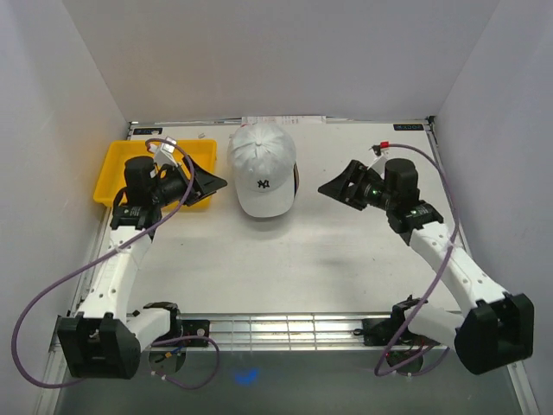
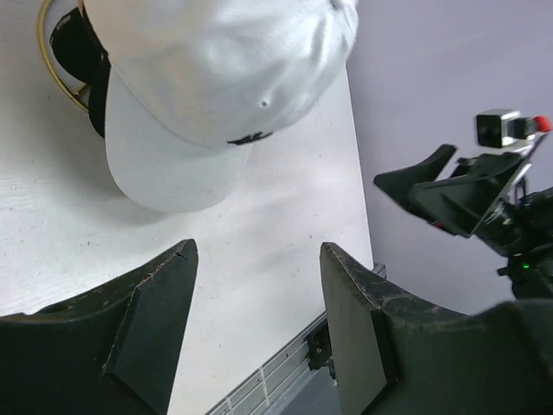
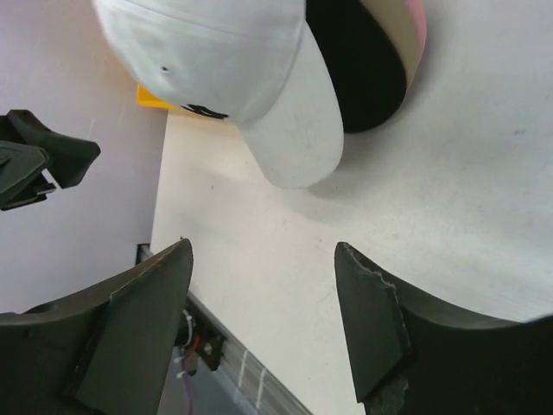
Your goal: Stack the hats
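A white cap (image 1: 262,169) with a dark front logo sits on top of the stack at the back middle of the table. It also shows in the left wrist view (image 2: 212,78) and the right wrist view (image 3: 233,69). Under it the brims of a black cap (image 3: 359,73), a tan cap (image 3: 393,26) and a pink cap (image 3: 417,22) stick out. A gold wire stand (image 2: 54,60) peeks out beneath the stack. My left gripper (image 1: 210,184) is open and empty, left of the stack. My right gripper (image 1: 335,188) is open and empty, right of it.
A yellow plastic tray (image 1: 117,164) lies at the back left, under my left wrist. White walls enclose the table on three sides. A metal rail (image 1: 285,328) runs along the near edge between the arm bases.
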